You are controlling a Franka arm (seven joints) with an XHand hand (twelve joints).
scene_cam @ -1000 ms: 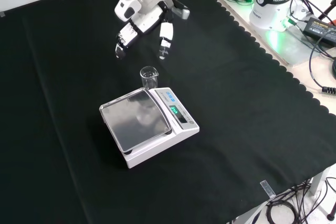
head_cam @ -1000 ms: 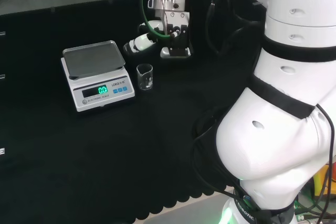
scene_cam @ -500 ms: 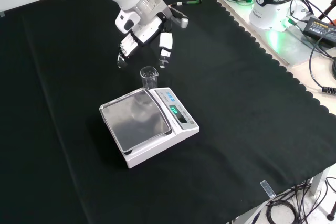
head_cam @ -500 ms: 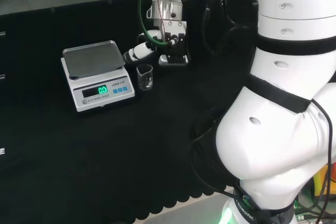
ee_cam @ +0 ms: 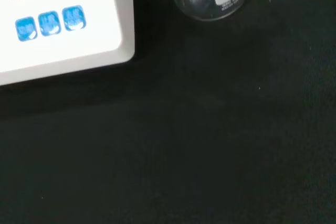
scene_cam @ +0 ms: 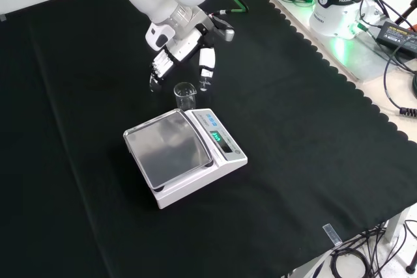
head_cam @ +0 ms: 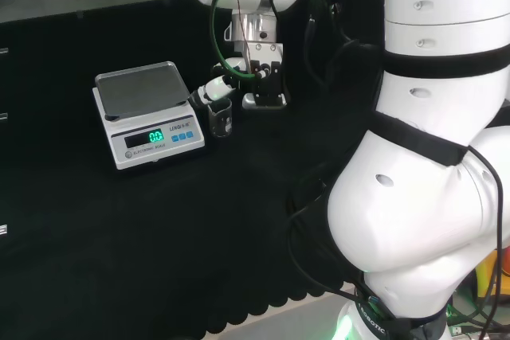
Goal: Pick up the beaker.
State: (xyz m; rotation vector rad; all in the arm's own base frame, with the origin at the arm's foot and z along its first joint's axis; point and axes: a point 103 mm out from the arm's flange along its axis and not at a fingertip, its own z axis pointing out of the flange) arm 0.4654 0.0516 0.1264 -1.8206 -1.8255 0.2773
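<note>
A black cloth (scene_cam: 313, 161) covers the bench, with a white scale (scene_cam: 186, 154) at the centre of the front view. The beaker (scene_cam: 185, 96), small, clear and upright, stands on the cloth just beside the scale's upper corner, apparently empty. The hand (scene_cam: 179, 47) hangs above and behind it, fingers (scene_cam: 158, 66) and thumb (scene_cam: 206, 64) spread apart, holding nothing, straddling the glass without touching. To do the grasp well, the hand should come lower so fingers and thumb bracket the wall below the rim, close evenly, and avoid nudging the scale.
</note>
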